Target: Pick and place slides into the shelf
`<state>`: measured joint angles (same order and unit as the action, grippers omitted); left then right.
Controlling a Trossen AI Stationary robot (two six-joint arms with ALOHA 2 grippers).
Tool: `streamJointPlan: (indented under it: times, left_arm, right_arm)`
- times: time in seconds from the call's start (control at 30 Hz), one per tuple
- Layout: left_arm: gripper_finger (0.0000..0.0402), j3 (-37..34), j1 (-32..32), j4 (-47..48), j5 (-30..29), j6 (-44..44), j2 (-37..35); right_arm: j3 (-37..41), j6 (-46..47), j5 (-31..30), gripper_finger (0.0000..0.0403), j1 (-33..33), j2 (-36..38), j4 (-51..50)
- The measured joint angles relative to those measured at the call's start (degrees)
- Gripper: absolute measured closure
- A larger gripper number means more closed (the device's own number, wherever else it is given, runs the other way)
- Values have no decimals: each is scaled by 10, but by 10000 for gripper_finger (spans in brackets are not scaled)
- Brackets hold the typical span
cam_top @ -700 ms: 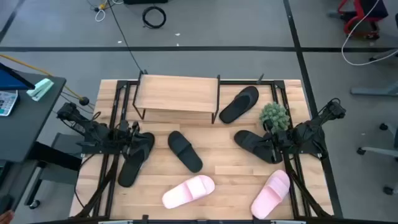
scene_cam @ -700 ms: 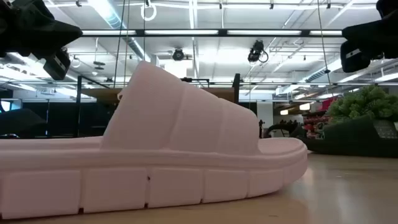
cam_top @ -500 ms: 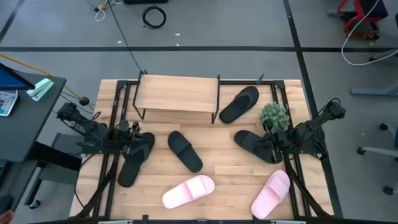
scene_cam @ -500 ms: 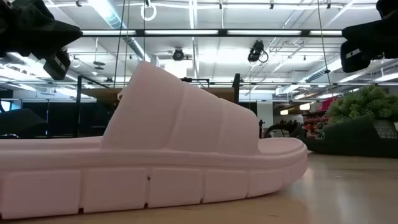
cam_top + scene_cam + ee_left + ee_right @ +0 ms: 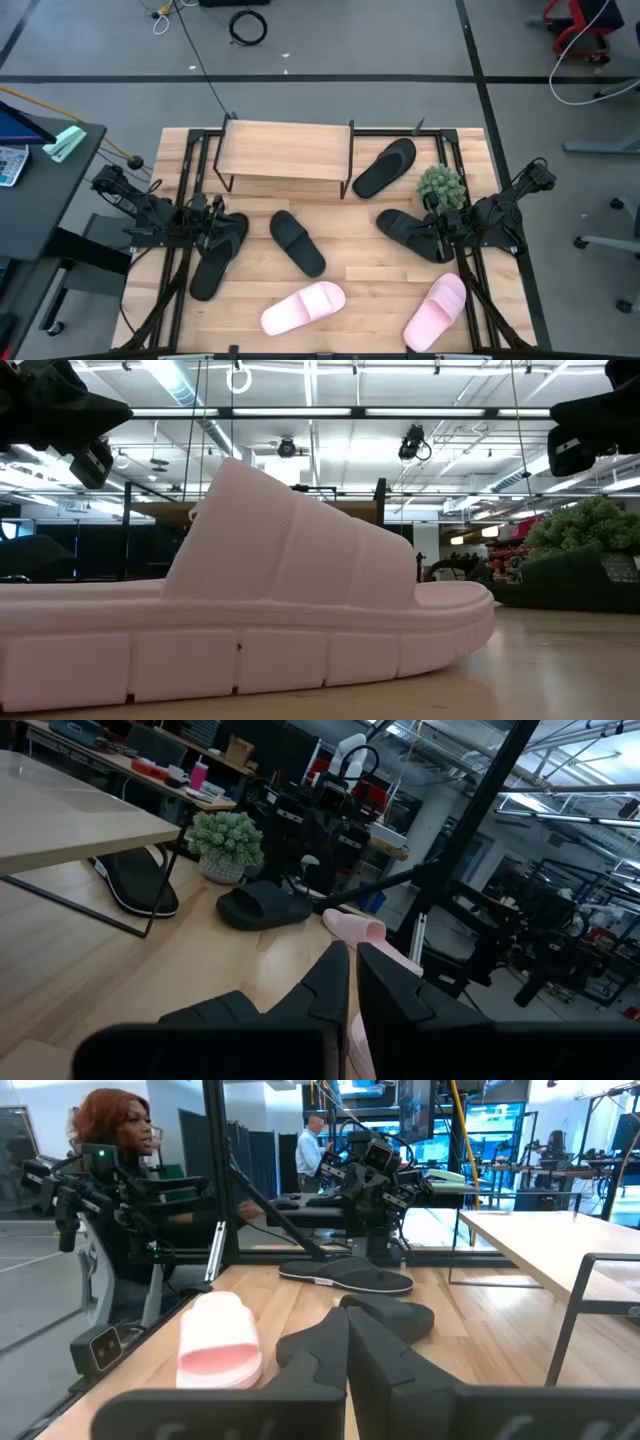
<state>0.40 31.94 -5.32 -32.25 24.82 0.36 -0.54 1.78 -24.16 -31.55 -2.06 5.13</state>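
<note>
The shelf (image 5: 285,150) stands at the table's far side, its wood top bare. Black slides lie sole down on the table: one (image 5: 385,167) beside the shelf's right end, one (image 5: 298,242) in the middle, one (image 5: 212,258) at the left, one (image 5: 410,235) at the right. Two pink slides (image 5: 303,307) (image 5: 436,310) lie near the front edge; the left one (image 5: 250,610) fills the low view. My left gripper (image 5: 222,232) hangs shut above the left black slide. My right gripper (image 5: 432,232) hangs shut above the right black slide. Both fingertip pairs (image 5: 350,970) (image 5: 348,1335) hold nothing.
A small green potted plant (image 5: 441,185) stands at the right, between two black slides and close to my right arm. Black frame rails run along both table sides. A person (image 5: 115,1140) sits beyond the table's front left corner.
</note>
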Motion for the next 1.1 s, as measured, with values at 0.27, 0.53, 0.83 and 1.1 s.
streamJointPlan:
  times: [0.27, 0.53, 0.83, 1.1]
  left_arm:
    - [363, 0, 0, 0, 0, 0, 0]
    - [368, 0, 0, 0, 0, 0, 0]
    - [369, 0, 0, 0, 0, 0, 0]
    - [361, 0, 0, 0, 0, 0, 0]
  right_arm:
    - [0, 0, 0, 395, 0, 0, 0]
    - [0, 0, 0, 395, 0, 0, 0]
    - [0, 0, 0, 395, 0, 0, 0]
    - [0, 0, 0, 395, 0, 0, 0]
